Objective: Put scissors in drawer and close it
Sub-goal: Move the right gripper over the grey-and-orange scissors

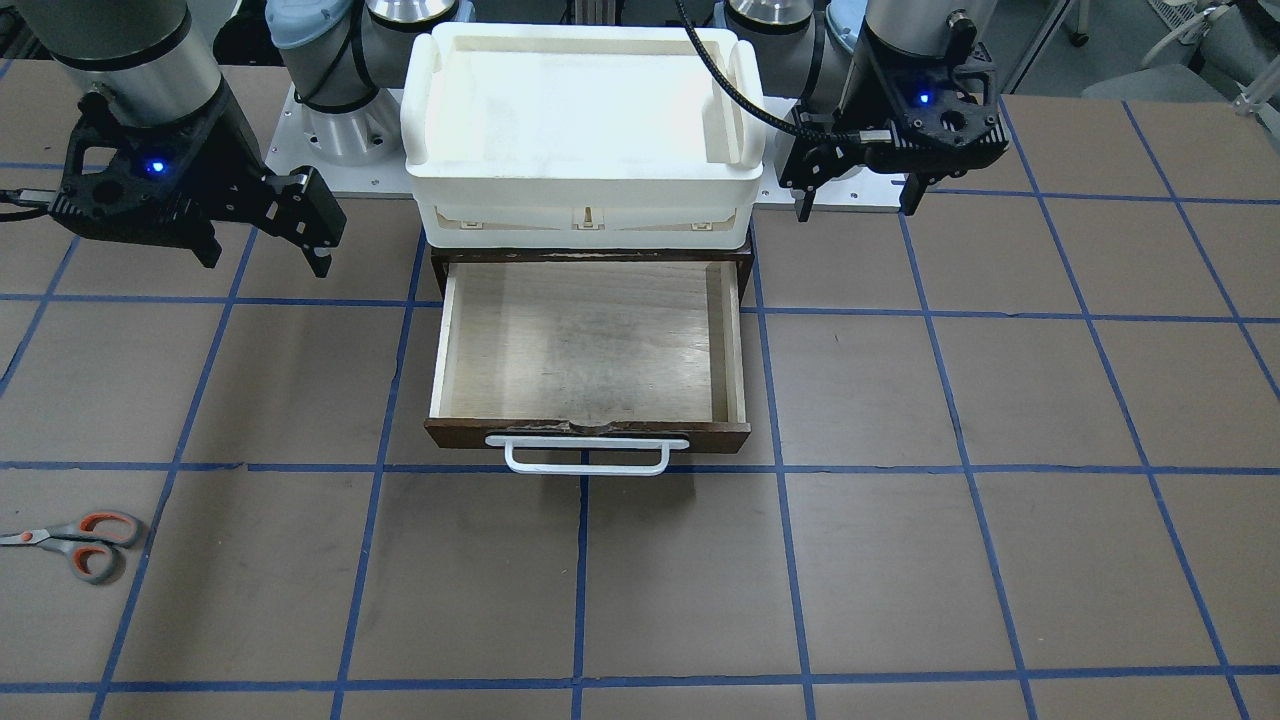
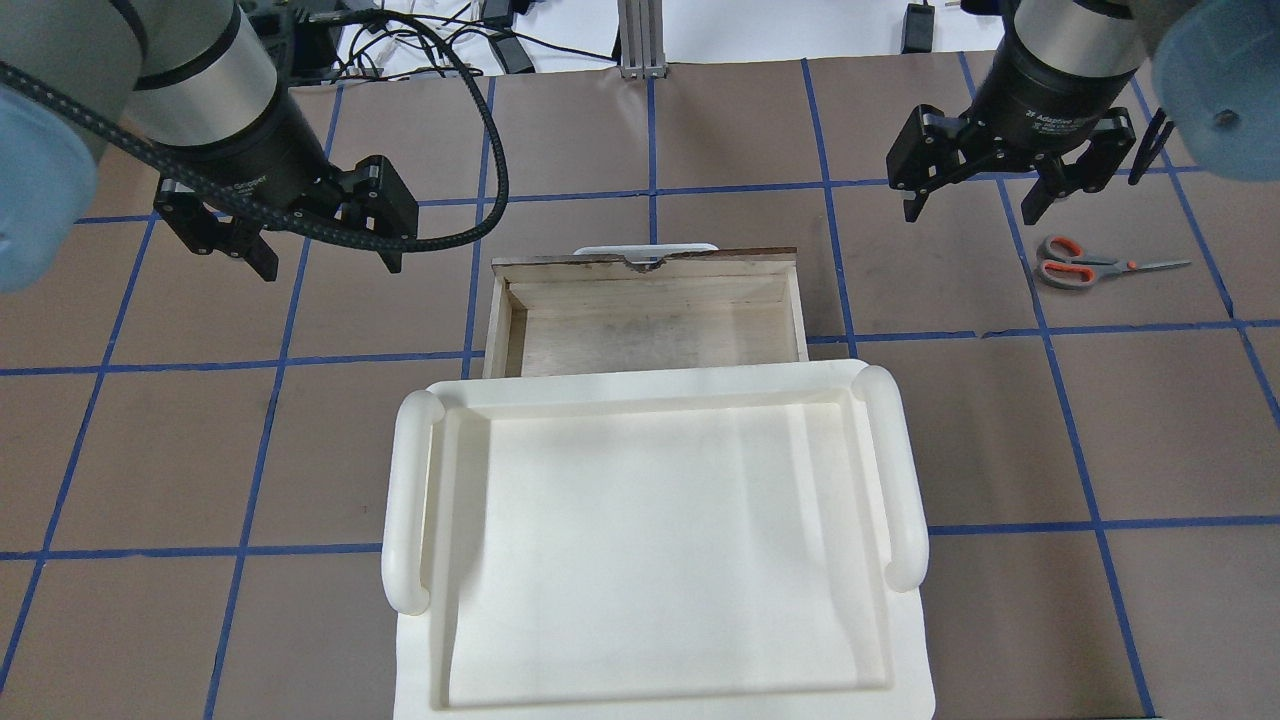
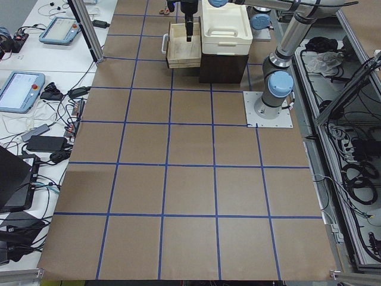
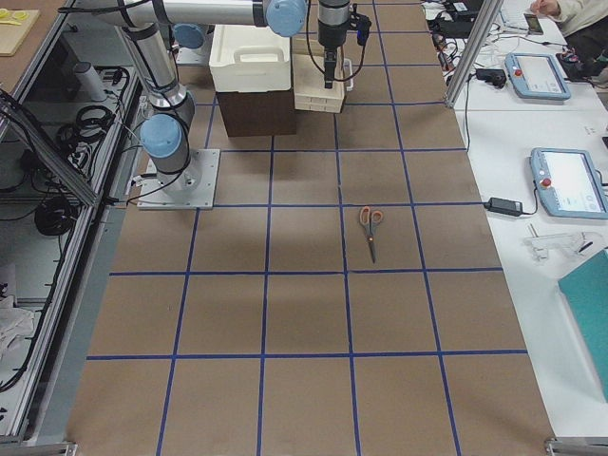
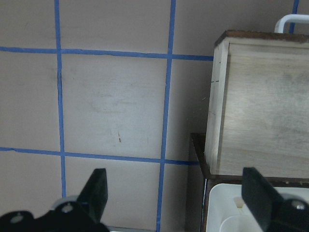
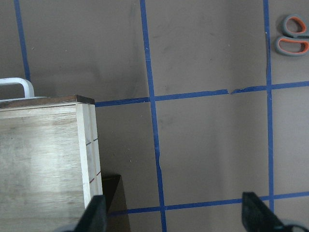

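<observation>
Scissors: small grey-and-orange-handled metal scissors (image 2: 1075,265), lying flat, well apart from the open wooden drawer (image 2: 645,340), rightward.
Handling: likely light, stiff, thin; pinch near the pivot.
Grippers: left gripper (image 2: 330,270), right gripper (image 2: 972,215), both spread, empty.

scissors (image 1: 58,538): grey-and-orange handles, silver-grey blades | drawer (image 1: 588,345): light wood inside, dark brown front, white handle | bin (image 1: 585,190): cream-white | surface (image 1: 880,570): brown, blue grid
</observation>
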{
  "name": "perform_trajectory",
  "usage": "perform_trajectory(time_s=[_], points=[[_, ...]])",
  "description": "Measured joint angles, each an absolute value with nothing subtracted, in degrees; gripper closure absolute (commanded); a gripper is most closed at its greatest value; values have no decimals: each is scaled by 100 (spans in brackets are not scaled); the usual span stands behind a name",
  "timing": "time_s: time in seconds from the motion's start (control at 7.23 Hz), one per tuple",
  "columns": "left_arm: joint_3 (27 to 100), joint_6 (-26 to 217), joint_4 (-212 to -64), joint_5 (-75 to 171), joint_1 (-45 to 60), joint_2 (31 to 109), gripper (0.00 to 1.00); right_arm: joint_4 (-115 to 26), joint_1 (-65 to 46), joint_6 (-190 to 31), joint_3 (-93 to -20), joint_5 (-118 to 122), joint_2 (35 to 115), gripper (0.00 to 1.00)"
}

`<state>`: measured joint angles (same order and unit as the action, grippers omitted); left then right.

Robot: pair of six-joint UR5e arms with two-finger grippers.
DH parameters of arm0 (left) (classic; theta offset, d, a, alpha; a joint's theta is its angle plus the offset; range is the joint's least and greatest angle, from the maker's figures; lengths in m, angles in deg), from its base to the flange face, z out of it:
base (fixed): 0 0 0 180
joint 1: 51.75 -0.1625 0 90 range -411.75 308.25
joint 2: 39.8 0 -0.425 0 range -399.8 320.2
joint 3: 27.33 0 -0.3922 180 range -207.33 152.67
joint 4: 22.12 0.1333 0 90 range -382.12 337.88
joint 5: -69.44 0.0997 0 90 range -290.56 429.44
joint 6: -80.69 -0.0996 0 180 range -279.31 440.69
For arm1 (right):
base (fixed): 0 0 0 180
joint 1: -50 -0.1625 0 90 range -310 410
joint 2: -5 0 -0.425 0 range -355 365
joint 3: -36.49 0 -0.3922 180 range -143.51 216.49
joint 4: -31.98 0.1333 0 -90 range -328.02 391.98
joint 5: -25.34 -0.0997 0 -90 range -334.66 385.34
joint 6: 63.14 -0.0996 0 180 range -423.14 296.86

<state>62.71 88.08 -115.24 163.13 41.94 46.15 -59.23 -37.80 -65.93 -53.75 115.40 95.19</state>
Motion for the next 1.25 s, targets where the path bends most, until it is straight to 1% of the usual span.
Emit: perform_trajectory(time_s=[0.83, 1.25], points=[[6272, 8807, -11529, 16313, 4190, 4607, 0, -5894, -3753, -6479, -5367, 11500, 9516, 0], [6276, 8807, -11529, 16314, 4186, 4600, 0, -5932, -3657, -5763, -5350, 11481, 9500, 0]])
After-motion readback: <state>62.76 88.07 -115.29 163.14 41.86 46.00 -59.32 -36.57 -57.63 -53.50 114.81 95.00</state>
